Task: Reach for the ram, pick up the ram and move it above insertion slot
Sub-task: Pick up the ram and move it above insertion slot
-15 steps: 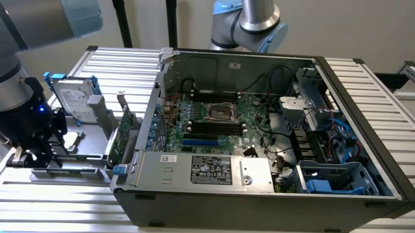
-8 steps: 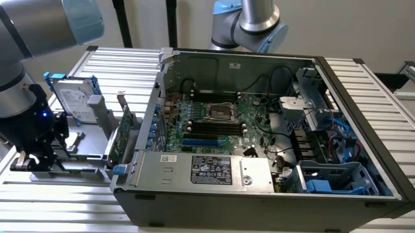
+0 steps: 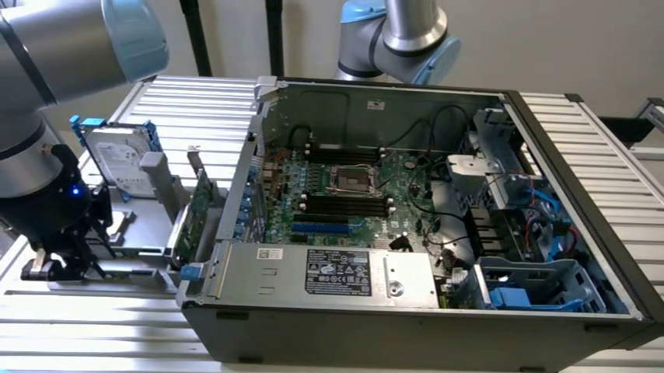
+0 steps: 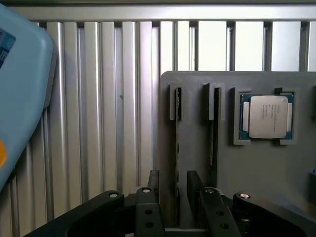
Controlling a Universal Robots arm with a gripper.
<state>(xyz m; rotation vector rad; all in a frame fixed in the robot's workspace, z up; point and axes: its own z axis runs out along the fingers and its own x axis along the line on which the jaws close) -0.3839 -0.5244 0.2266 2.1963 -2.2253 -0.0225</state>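
My gripper (image 3: 65, 268) (image 4: 174, 180) hangs low over the holder (image 3: 145, 268) (image 4: 266, 168). The holder sits on the bench (image 3: 104, 318) near its edge on the exterior view's left, just beside the case (image 3: 415, 326). My fingers (image 4: 154, 190) are parted and have hold of nothing; they straddle one narrow groove of the holder. The thin dark strip standing in that groove is, I think, the ram (image 4: 177, 148) seen edge-on. I cannot tell whether they touch it. A second groove runs beside it, and a cpu (image 4: 267, 116) lies flat in a recess near the holder's edge. The black slots (image 3: 343, 206) lie inside the case, well apart from me.
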